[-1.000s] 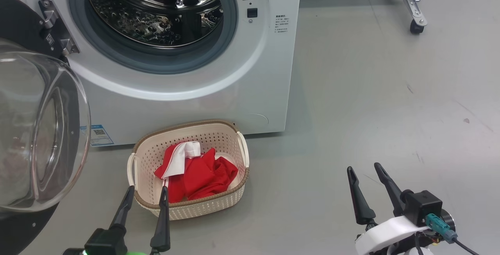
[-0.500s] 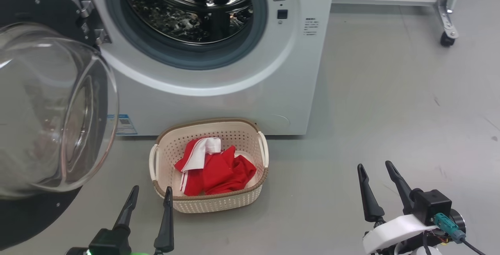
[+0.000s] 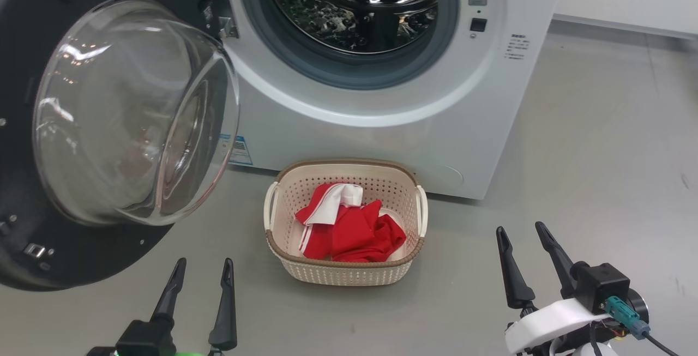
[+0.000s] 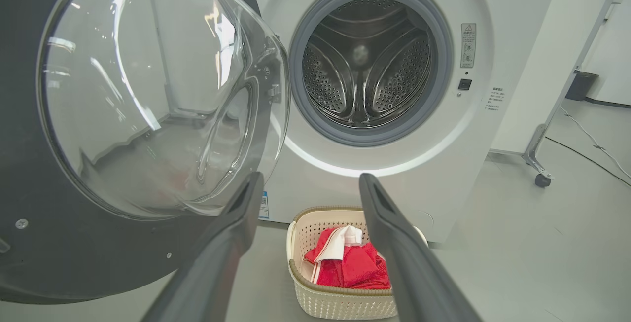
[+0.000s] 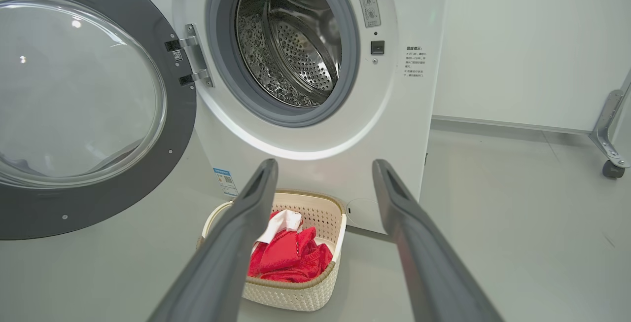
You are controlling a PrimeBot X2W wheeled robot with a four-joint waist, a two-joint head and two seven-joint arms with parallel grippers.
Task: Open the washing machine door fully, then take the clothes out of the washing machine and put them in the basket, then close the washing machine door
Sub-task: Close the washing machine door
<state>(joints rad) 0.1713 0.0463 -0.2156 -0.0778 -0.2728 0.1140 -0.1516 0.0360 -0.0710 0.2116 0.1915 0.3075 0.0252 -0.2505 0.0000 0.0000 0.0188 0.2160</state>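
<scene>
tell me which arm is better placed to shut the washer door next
Left, probably. The left gripper, open, sits just below the washing machine door, which hangs open on the robot's left. The right gripper is past the basket, farther off. The clothes lie in it.

The floor [image 3: 600,127] is a smooth, grey surface. The washing machine [image 3: 463,127] stands directly on it, ahead of both grippers. The basket [image 3: 349,274] sits on the floor just in front of the machine's base, ahead of the left gripper [image 3: 204,262] and to its right, and ahead-left of the right gripper [image 3: 519,227]. Well ahead-right of the right gripper, a metal frame leg [image 5: 604,129] rests on a black castor [image 5: 613,169]. A black cable [image 4: 591,149] runs along the floor near it. Faint scuff marks [image 3: 684,181] show right of the right gripper.
</scene>
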